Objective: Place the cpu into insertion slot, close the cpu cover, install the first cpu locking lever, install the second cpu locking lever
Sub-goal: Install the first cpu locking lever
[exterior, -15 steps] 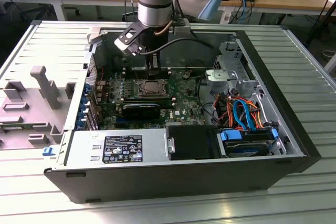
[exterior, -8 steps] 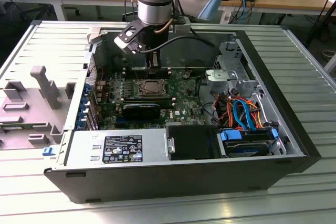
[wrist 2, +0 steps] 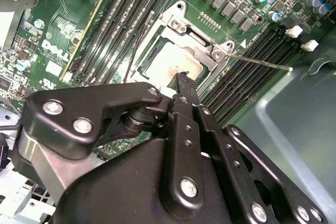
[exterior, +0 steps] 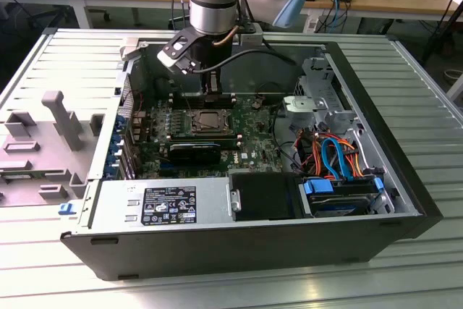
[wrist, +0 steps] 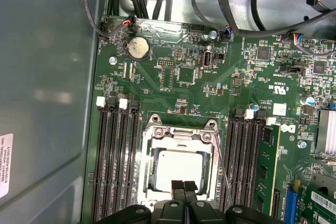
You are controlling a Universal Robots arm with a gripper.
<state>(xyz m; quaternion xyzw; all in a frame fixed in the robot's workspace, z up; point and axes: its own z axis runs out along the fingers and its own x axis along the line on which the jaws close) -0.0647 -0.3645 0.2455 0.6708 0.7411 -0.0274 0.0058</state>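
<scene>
- The gripper (wrist: pixel 184 187) is held low over the open computer case (exterior: pixel 405 179), above the socket (wrist: pixel 149 128). Its two fingertips are pressed together and nothing is pinched between them.
- The chip (wrist: pixel 177 167) is seated in the socket, directly beneath and just beyond the fingertips. Its top is a dull, pale grey square, lying flat.
- The cover frame (wrist: pixel 178 141) lies down around the chip, which shows through its window.
- In the second wrist view, a thin lever (wrist 2: pixel 257 61) runs from the socket's corner out over the memory slots (wrist 2: pixel 252 51). Its long axis slants away from the socket's side, just beside the fingertips. It is judged to be unlatched.
</scene>
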